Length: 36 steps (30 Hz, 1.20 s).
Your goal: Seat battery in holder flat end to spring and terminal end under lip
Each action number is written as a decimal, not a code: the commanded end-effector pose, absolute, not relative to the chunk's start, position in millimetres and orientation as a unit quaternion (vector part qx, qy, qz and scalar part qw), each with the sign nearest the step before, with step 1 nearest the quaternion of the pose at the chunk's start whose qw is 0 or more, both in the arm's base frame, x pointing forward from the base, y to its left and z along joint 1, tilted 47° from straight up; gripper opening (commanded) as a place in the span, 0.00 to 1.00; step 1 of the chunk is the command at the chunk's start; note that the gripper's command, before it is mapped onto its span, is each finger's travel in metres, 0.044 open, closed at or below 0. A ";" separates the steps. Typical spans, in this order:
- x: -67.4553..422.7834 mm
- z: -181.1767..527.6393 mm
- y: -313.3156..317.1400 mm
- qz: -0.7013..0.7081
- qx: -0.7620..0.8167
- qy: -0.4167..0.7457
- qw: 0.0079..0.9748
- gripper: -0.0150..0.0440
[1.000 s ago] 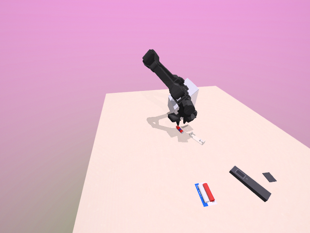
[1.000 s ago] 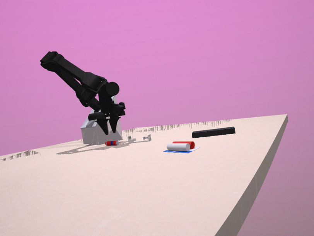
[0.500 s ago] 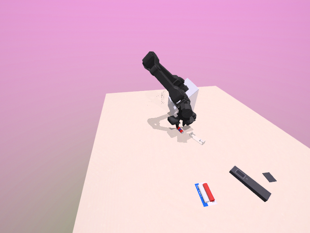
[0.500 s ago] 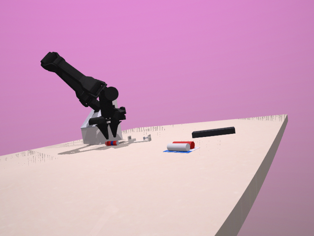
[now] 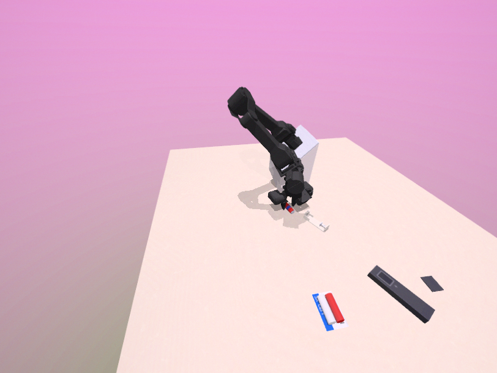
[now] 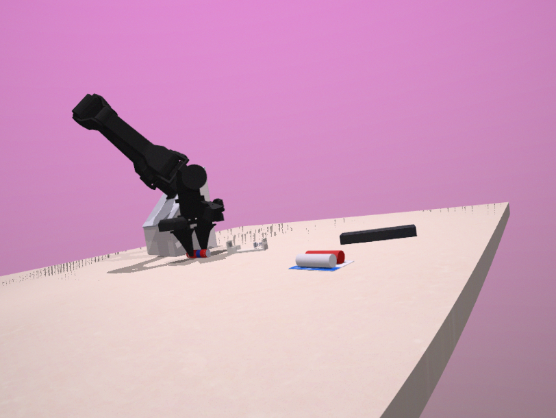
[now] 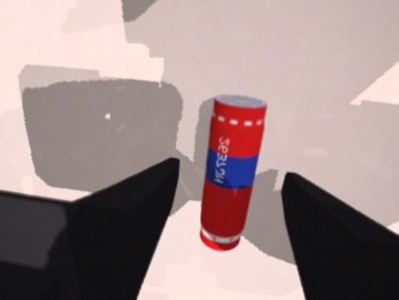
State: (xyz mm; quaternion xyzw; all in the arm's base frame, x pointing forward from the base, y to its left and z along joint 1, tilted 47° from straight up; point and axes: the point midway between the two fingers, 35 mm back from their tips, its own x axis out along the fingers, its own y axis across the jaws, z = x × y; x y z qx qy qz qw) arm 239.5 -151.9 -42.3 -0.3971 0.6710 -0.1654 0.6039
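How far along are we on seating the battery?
Early stage. Done: the pincer is down over the battery, one finger on each side. In hand: nothing gripped; gaps show on both sides and the battery lies on the table. Left: grasp, carry to the empty holder, seat it, release.

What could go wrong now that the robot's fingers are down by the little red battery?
1. The gripper is open with a gap on each side of the battery, which lies on the table. Uneven closing might roll it away.
2. The holder is small and close by, so a tilted grasp could make seating it flat hard.
3. Coming lower, the fingers might scrape the table.
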 end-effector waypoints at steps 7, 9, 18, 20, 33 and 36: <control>239.0 -46.7 -155.7 -0.162 -0.399 0.671 0.603 0.46; 239.0 -46.7 -155.7 -0.162 -0.399 0.671 0.603 0.40; 245.3 -44.1 -148.1 -0.159 -0.398 0.663 0.614 0.36; 244.6 -39.0 -142.8 -0.159 -0.397 0.665 0.612 0.36; 245.2 -14.6 -114.3 -0.155 -0.402 0.672 0.602 0.36; 260.6 -19.1 -104.1 -0.142 -0.411 0.675 0.596 0.36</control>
